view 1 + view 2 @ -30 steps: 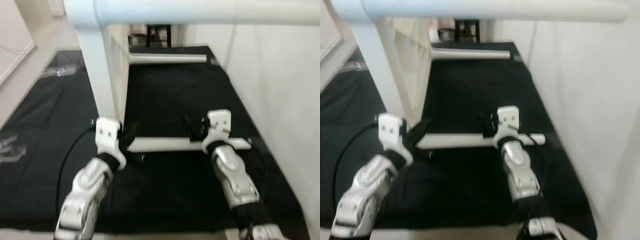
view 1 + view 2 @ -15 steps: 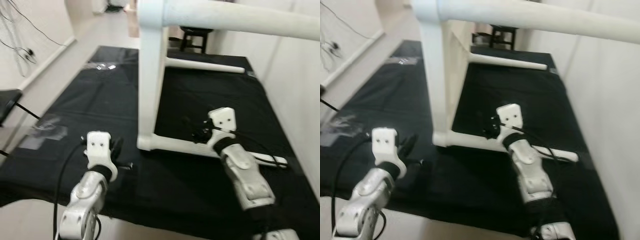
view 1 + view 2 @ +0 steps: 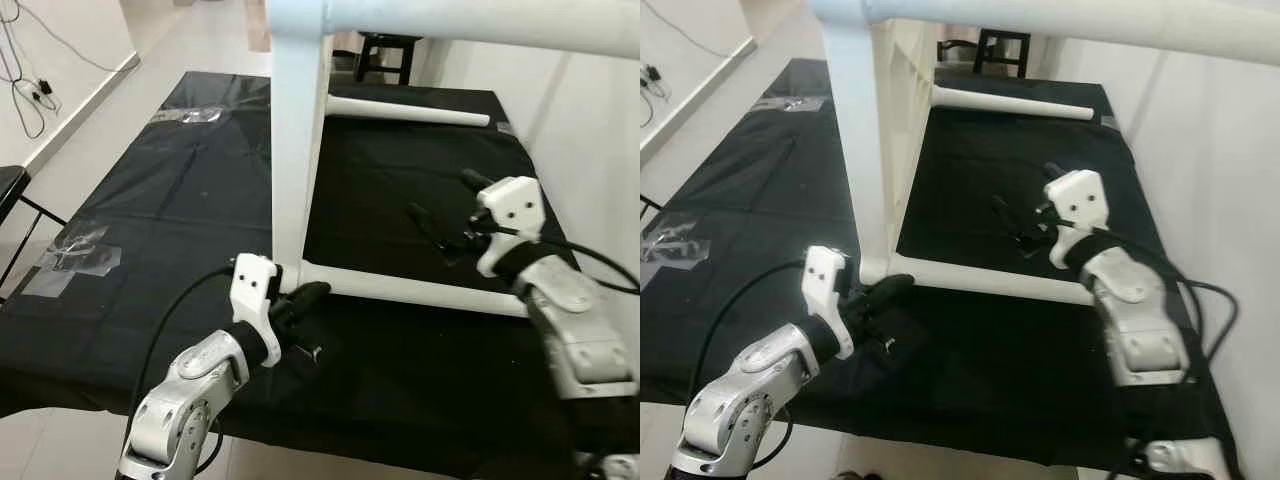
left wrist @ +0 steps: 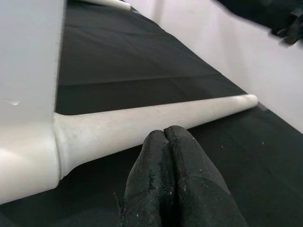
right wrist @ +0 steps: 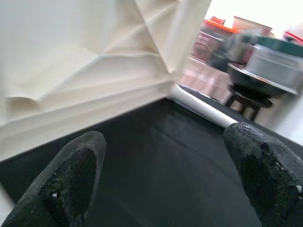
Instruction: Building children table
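The white table (image 3: pixel 300 150) is lying on its side on the black mat (image 3: pixel 150 200), its flat matte top standing upright and its round, smooth legs reaching out toward 3 o'clock. The near leg (image 3: pixel 420 292) is resting along the mat, tapering to a rounded tip; the far leg (image 3: pixel 405 110) is lying at 12 o'clock, and another leg (image 3: pixel 480 20) is crossing overhead. The left gripper (image 3: pixel 300 297) is sitting at 7 o'clock, just beside the joint where the near leg meets the top, its grainy black fingers (image 4: pixel 175 189) pressed together and holding nothing. The right gripper (image 3: pixel 445 215) is hovering at 3 o'clock above the mat beyond the near leg, fingers (image 5: pixel 71 179) spread wide and empty, facing the ribbed underside (image 5: pixel 85 71) of the top. A black stool (image 3: pixel 385 50) is standing past the mat.
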Tool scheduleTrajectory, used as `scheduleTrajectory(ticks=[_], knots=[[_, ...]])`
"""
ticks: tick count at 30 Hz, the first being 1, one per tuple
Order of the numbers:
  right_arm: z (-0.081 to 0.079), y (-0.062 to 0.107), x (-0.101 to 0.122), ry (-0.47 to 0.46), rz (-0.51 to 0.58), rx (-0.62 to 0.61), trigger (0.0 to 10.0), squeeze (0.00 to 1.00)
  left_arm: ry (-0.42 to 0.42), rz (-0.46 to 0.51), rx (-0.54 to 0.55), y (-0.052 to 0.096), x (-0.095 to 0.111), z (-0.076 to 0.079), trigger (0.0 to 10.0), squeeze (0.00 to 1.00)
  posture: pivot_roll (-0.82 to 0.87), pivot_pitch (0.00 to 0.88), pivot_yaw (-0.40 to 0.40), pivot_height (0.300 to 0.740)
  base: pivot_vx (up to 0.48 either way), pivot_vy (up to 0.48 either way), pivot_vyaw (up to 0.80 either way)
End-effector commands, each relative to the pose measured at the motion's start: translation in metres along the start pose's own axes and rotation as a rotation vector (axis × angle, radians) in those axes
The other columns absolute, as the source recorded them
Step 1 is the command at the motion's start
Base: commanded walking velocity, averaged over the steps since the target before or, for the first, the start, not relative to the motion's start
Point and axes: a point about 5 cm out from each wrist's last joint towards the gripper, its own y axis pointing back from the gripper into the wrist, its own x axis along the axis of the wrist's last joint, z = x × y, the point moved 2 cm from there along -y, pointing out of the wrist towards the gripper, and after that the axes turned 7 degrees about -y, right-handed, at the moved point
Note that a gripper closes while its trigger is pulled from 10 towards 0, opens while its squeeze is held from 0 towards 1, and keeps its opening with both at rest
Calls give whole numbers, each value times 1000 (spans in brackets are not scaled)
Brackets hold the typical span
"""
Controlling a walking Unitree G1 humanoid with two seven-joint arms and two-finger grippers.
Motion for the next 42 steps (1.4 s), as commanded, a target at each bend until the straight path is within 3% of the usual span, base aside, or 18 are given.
scheduleTrajectory(ticks=[1,4,9,12,13,15,17,19,20,23,24,27,29,31,33,37,42], knots=[[-8,4,7,-7,0,86,10000,0,-35,-10,50,-1,0,-14,10000,0,24,165,-51,740,0,0,0],[-18,10,15,-15,-21,204,10000,0,-51,5,169,-4,4,-39,10000,0,22,166,-50,740,0,0,0],[-20,23,25,52,-56,316,10000,0,-60,37,210,-15,11,-50,10000,0,15,170,-44,740,0,0,0],[0,45,41,150,-96,333,10000,0,-72,63,186,-29,19,-52,10000,0,-21,171,-29,740,0,0,0],[0,45,41,150,-96,333,10000,0,-72,63,186,-29,19,-52,10000,0,-21,171,-29,740,0,0,0],[14,64,51,195,-124,308,10000,0,-69,75,164,-36,22,-51,10000,0,-35,172,-18,740,0,0,0],[18,70,55,205,-128,297,10000,0,-68,78,158,-38,23,-51,10000,0,-39,172,-14,740,0,0,0],[30,91,88,220,-35,217,10000,0,-61,81,132,-43,24,-48,10000,0,-67,172,17,740,0,0,0],[30,91,88,220,-35,217,10000,0,-61,81,132,-43,24,-48,10000,0,-67,172,17,740,0,0,0],[34,114,135,306,119,135,10000,0,-49,74,112,-45,19,-48,10000,0,-91,163,49,740,0,0,0],[34,114,135,306,119,135,10000,0,-49,74,112,-45,19,-48,10000,0,-91,163,49,740,0,0,0],[48,119,169,456,194,-1,10000,0,-44,68,92,-49,15,-45,10000,0,-94,155,56,740,0,0,0],[48,119,169,456,194,-1,10000,0,-44,68,92,-49,15,-45,10000,0,-94,155,56,740,0,0,0],[54,117,187,582,226,-76,10000,0,-36,70,89,-51,14,-45,10000,0,-85,146,53,740,0,0,0],[54,114,194,623,249,-90,10000,0,-29,73,91,-50,14,-44,10000,0,-84,144,50,740,0,0,0],[46,98,202,720,271,-72,10000,0,-16,83,96,-50,14,-44,10000,0,-78,138,45,740,0,0,0],[38,85,198,769,249,-34,10000,0,-12,84,96,-50,12,-42,10000,0,-76,139,41,740,0,0,0]])
